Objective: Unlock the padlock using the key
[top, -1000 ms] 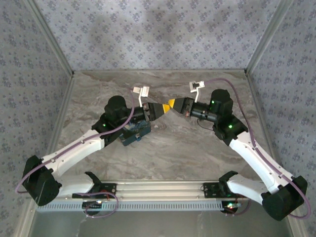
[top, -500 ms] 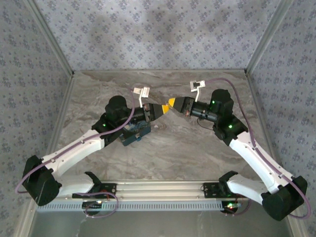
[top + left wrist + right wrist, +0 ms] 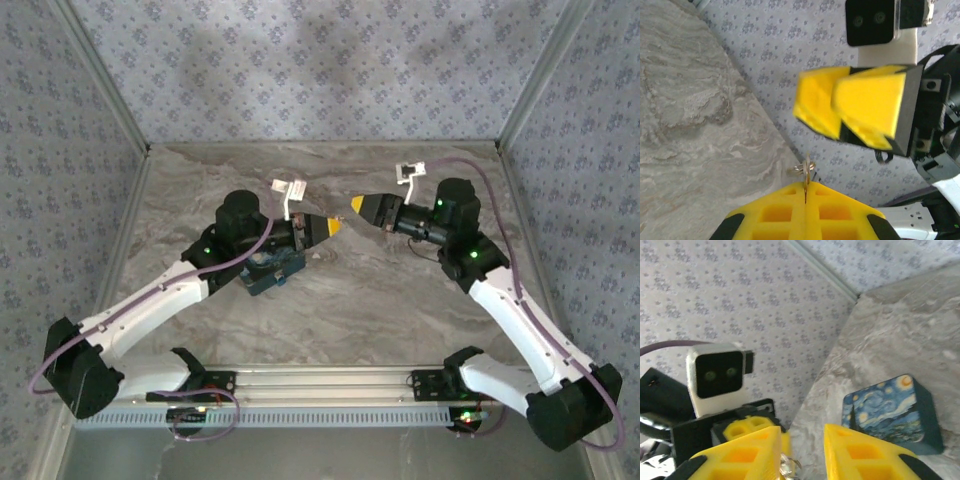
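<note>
Near the middle of the top view the left gripper (image 3: 335,226) is pressed together on the small key (image 3: 806,170) — low in the centre of the left wrist view — while the right gripper (image 3: 356,205), just to its upper right, has its fingers apart.

Key (image 3: 805,171) mostly hidden in left hand (image 3: 805,187).

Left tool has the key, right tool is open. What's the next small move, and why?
Probably bring the right tool back to the left tool's tip, to take hold of the key there. The left tool is shut on the key, and the right tool's jaws stand apart and empty.
</note>
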{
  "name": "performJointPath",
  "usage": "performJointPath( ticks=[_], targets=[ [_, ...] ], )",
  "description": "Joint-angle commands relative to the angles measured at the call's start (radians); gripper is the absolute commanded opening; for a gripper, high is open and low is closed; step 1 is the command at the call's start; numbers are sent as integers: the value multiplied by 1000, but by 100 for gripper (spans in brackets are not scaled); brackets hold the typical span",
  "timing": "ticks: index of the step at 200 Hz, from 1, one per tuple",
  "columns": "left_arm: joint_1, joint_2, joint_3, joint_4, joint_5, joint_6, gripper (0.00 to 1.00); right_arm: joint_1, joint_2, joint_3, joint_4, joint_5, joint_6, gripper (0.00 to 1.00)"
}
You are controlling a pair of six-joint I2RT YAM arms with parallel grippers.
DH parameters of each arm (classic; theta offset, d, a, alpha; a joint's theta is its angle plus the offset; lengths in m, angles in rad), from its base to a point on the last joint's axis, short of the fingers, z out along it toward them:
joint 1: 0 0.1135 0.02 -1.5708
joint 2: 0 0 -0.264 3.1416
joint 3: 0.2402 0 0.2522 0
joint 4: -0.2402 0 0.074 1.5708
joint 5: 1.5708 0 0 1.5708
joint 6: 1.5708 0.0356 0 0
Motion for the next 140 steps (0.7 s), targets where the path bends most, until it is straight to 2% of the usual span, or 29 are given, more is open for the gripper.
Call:
performJointPath(
  ticks=[1, 20, 54, 83, 102, 127, 140],
  targets=[
    [16, -28, 76, -106, 67, 73, 0, -46, -31, 28, -46, -107, -42, 37],
    [28, -23, 96, -117, 111, 78, 0, -51, -23, 42, -49, -190, -62, 45],
    [32, 0, 145, -144, 180, 98, 0, -30, -13, 57, -27, -301, -67, 48],
    [32, 22, 174, -145, 230, 100, 0, 8, 7, 80, -43, -333, -89, 47],
    [30, 28, 183, -143, 252, 96, 0, 25, 18, 85, -27, -349, -86, 42],
    [29, 33, 186, -139, 272, 90, 0, 39, 30, 96, -12, -360, -84, 42],
    [29, 33, 185, -140, 275, 89, 0, 42, 38, 106, -12, -365, -86, 38]
  ],
)
